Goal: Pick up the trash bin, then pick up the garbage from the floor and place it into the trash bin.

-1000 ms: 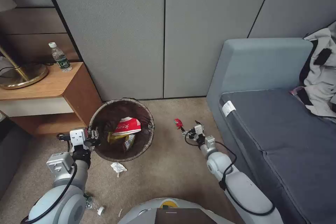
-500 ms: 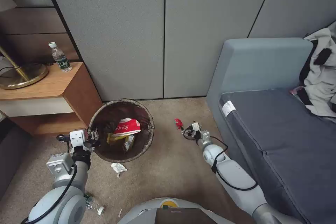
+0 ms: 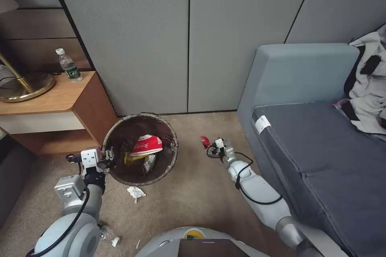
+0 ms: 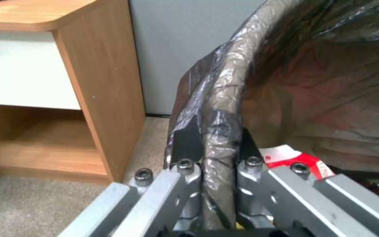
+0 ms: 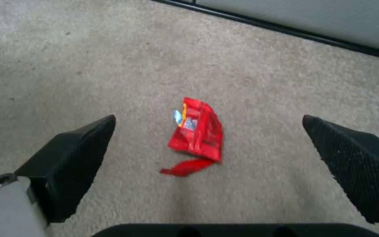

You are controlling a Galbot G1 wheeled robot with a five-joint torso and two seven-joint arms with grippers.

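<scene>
Spread wide, the right gripper's two black textured fingers are hovering just above the beige carpet, with a small red snack wrapper lying flat on the floor between them, touching neither pad. Crinkled and glossy, the wrapper is showing a small blue and white printed patch near one end, and a thin torn red strip is trailing from its other end. In the head view the right gripper is sitting just beside that wrapper, close to the base of a blue-grey sofa.

Over on the other side, the left gripper is clamping the rim of the trash bin: one black pad is pressing the outside and the other the inside, with the crinkly dark brown bag liner folded over the rim and pinched between them. From the head view the left gripper is holding the near-left edge of the round bin. Inside the bin, beyond the clenched fingers, a red-and-white wrapper is lying on top of a yellow wrapper.

Just outside the bin's near edge, a crumpled white tissue is resting on the carpet. Beside the gripped rim a wooden side table is standing, and on its top a clear plastic bottle with a green label is standing upright.
</scene>
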